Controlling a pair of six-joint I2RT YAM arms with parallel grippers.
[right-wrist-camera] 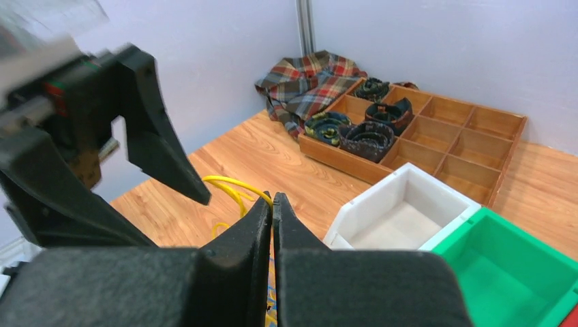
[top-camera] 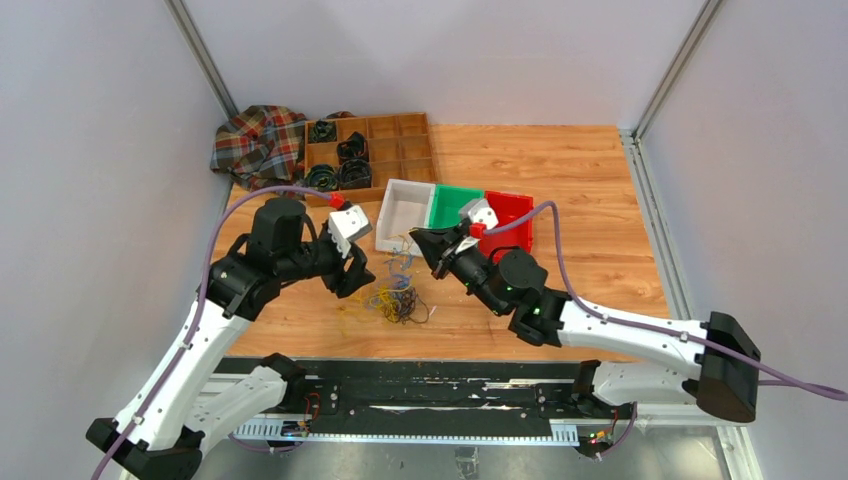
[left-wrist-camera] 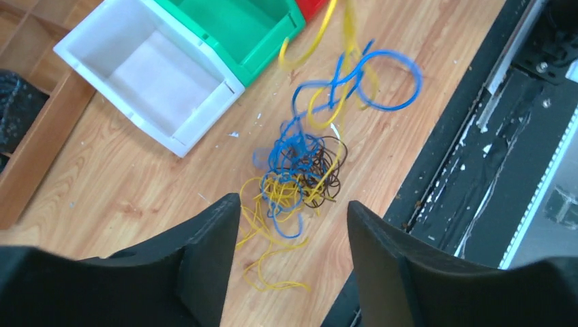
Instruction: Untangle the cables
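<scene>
Yellow, blue and black cables (left-wrist-camera: 300, 170) lie tangled on the worktop (top-camera: 580, 180), some loops raised. The left claw (left-wrist-camera: 293, 204) hangs spread above them. The right claw (right-wrist-camera: 272, 199) is pressed together, pinching a yellow strand.

Thin yellow, blue and dark cables (left-wrist-camera: 300, 170) are lying tangled in a loose clump just ahead of the left gripper (left-wrist-camera: 293, 202). A few yellow and blue loops are hanging pinched from the right gripper (right-wrist-camera: 272, 199).

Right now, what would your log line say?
left gripper open above cables | right gripper shut on cables | cables tangled
</scene>
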